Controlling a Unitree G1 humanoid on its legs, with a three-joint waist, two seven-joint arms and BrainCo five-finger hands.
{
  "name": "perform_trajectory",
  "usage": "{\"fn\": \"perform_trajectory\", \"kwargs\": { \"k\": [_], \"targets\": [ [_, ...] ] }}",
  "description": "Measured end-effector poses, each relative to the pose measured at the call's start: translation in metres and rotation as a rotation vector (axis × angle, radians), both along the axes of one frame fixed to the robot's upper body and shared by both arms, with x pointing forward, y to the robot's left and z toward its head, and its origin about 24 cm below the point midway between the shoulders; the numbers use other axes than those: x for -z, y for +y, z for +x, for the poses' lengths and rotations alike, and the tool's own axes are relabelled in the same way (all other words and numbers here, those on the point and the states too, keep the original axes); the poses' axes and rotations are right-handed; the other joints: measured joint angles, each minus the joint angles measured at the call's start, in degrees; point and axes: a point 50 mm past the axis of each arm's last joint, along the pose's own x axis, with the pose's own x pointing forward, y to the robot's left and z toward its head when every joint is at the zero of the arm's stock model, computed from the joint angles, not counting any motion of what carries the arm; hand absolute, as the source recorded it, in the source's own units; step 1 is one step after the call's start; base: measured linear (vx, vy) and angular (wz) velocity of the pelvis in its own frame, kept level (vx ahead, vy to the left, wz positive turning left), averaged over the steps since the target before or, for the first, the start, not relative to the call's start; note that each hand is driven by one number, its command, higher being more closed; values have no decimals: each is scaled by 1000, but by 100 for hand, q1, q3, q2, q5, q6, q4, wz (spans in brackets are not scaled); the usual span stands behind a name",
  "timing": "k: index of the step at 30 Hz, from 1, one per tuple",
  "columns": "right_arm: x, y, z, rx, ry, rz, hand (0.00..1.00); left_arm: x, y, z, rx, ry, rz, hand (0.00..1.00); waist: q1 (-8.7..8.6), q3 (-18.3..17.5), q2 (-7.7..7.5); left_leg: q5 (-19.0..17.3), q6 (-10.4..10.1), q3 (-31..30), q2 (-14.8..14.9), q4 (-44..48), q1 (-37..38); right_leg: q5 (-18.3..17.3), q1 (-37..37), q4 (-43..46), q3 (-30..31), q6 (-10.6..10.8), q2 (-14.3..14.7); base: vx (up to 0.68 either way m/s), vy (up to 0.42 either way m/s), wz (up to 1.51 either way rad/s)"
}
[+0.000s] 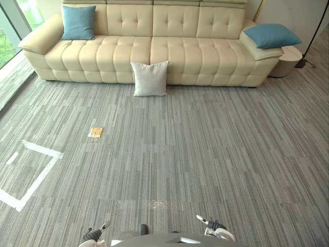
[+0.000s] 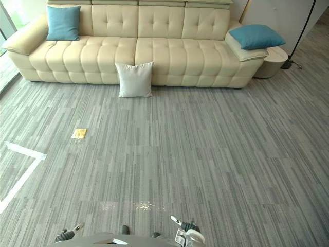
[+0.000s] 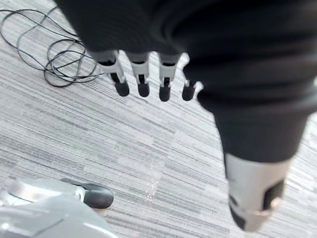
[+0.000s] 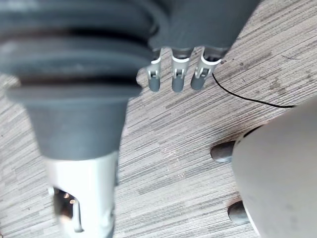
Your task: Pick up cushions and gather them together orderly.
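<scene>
A blue cushion leans at the sofa's left end. A white cushion stands on the floor against its front, and a second blue cushion lies on the right armrest. All three look soft and light, best pinched at a corner. The left hand and the right hand hang empty, fingers straight.

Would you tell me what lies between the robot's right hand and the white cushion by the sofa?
Bare grey carpet from right hand to white cushion, in both eye views; a small yellow item lies aside.
</scene>
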Motion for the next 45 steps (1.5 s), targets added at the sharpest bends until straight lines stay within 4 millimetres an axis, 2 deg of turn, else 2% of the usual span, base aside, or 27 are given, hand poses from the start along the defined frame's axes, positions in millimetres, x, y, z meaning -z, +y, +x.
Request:
{"fn": "perform_trajectory", "kwargs": {
  "k": [11, 13, 14, 16, 18, 20, 21, 23, 25, 26, 27, 28, 29, 30, 33, 34, 35, 36, 37, 38, 40, 41, 42, 44, 45],
  "targets": [
    [0, -1, 0, 17, -3, 1, 0, 0, 1, 3, 2, -5, 1, 0, 1, 13, 9, -53, -13, -10, 12, 2, -103, -74, -107, 75, -90, -16, -3, -5, -8, 2],
    [0, -1, 0, 25, -8, 3, 0, -1, 1, 3, -6, -7, 0, 0, -1, 24, 9, -138, 26, 194, 65, 8, -144, -157, -192, 202, -163, -38, -21, 8, -22, 13],
    [-1, -1, 0, 40, -13, 9, 0, -1, 2, 2, -28, -11, -2, 0, 0, 40, -7, -237, -4, 518, 145, 118, -185, -259, -250, 345, -215, -38, -53, 34, -37, 32],
    [-3, -2, 4, 49, -36, 6, 0, -1, 3, 4, -73, -25, -12, 0, -7, 110, -27, -620, -78, 800, 288, 1045, -559, -466, -360, 678, -307, -44, -129, 65, -33, 31],
    [-4, -3, 5, 49, -45, 1, 0, -3, 2, 9, -145, -70, -29, 0, 66, 214, 0, -1083, -194, 1110, 589, 2722, -1215, -819, -427, 1049, -312, -73, -131, 64, -26, 7],
    [-4, -3, 5, 46, -46, 0, 0, -3, 2, 8, -172, -74, -34, 0, 69, 216, 4, -1114, -255, 1148, 713, 3465, -1534, -922, -389, 1088, -290, -119, -133, 70, 3, -2],
    [-6, -3, 10, 47, -60, -4, 0, -3, 1, 11, -198, -87, -45, 0, 90, 267, 18, -1156, -374, 1240, 902, 4362, -2005, -978, -290, 1067, -263, -186, -159, 109, 35, -8],
    [-7, -7, 9, 76, -64, -16, 0, -3, -2, 11, -222, -94, -60, 0, 133, 319, 43, -1478, -278, 1305, 1073, 4356, -2233, -1061, -172, 1079, -195, -171, -231, 147, 88, -14],
    [-7, -9, 10, 78, -66, -21, 0, -2, -4, 10, -239, -96, -71, 0, 155, 331, 74, -1426, -295, 1314, 1121, 3853, -2389, -1169, -85, 1080, -68, -107, -384, 195, 157, -24],
    [-8, -9, 11, 74, -68, -22, 0, -2, -5, 9, -242, -98, -71, 0, 166, 331, 72, -1250, -364, 1276, 1119, 3355, -2535, -1258, -42, 1074, 21, -5, -543, 262, 238, -32],
    [-8, -10, 11, 65, -69, -28, 0, -3, -6, 8, -245, -103, -71, 0, 173, 329, 100, -920, -474, 1214, 1129, 2714, -2664, -1360, 0, 1038, 107, 119, -675, 347, 355, -39],
    [-8, -11, 12, 62, -69, -32, 0, -2, -7, 6, -247, -100, -73, 0, 194, 315, 129, -786, -517, 1142, 1169, 2412, -2709, -1416, 15, 1020, 181, 210, -724, 422, 470, -57],
    [-9, -13, 13, 42, -69, -41, 0, -1, -9, 2, -254, -90, -77, 0, 259, 281, 186, -206, -579, 1127, 1251, 2271, -2760, -1512, 60, 943, 358, 350, -804, 507, 517, -73],
    [-9, -8, 18, 27, -78, -32, 0, -2, -5, 2, -255, -92, -69, 0, 342, 241, 98, -179, -255, 1231, 1115, 2550, -2890, -1557, 119, 768, 522, 212, -949, 482, 410, -63],
    [-11, 7, 32, 28, -114, 10, 0, -3, -2, 13, -233, -111, -63, 0, 336, 234, -7, -676, -12, 1312, 1066, 3112, -3183, -1233, -32, 1070, 660, 121, -860, 490, 233, -21],
    [-11, 14, 36, 25, -119, 27, 0, -3, 0, 11, -234, -108, -61, 0, 314, 207, -68, -912, 131, 1385, 1027, 3420, -3189, -1093, 11, 1017, 678, 216, -1015, 450, 265, -19],
    [-9, 18, 33, 20, -104, 43, 0, -3, 2, 11, -224, -103, -54, 0, 317, 121, -150, -1207, 213, 1443, 964, 3735, -3244, -1104, 40, 1091, 739, 270, -1153, 429, 279, -15],
    [-8, 18, 33, 22, -102, 44, 0, -4, 3, 11, -216, -103, -51, 0, 320, 90, -179, -1354, 229, 1465, 943, 3856, -3265, -1122, 45, 1141, 784, 305, -1208, 402, 259, -18],
    [-7, 18, 31, 27, -90, 47, 0, -4, 5, 12, -198, -101, -45, 0, 304, 66, -218, -1624, 264, 1503, 878, 4054, -3254, -1158, -11, 1384, 823, 449, -1301, 389, 226, -19],
    [-5, 16, 27, 29, -77, 44, 0, -5, 6, 15, -163, -103, -38, 0, 290, 54, -250, -1854, 321, 1602, 780, 4075, -3093, -1140, -382, 2326, 920, 709, -1434, 376, 223, -20],
    [-6, 12, 28, 43, -86, 37, 0, -5, 7, 16, -133, -95, -33, 0, 268, 59, -255, -1964, 370, 1711, 727, 3923, -2768, -782, -1014, 3761, 1116, 893, -1486, 364, 172, -14],
    [-7, 9, 30, 41, -92, 27, 0, -5, 8, 16, -125, -89, -31, 0, 231, 101, -240, -2075, 416, 1718, 654, 3707, -2260, -478, -1463, 5151, 1096, 842, -1493, 421, 130, -11],
    [-8, 7, 31, 31, -97, 18, 0, -5, 8, 15, -127, -87, -31, 0, 225, 206, -192, -2173, 412, 1716, 591, 3479, -1713, -531, -1729, 6071, 940, 717, -1469, 345, 77, -9],
    [-12, 5, 37, 2, -122, 2, 0, -5, 8, 13, -131, -84, -31, 0, 161, 224, -180, -2313, 399, 1708, 538, 3069, -962, -783, -2183, 6818, 565, 340, -1365, 339, 18, -8],
    [-13, 5, 38, -1, -131, -1, 0, -4, 8, 10, -136, -78, -33, 0, 125, 233, -164, -2345, 345, 1672, 534, 2846, -665, -920, -2461, 6875, 336, 263, -1281, 327, -2, -2]
  ]
}}
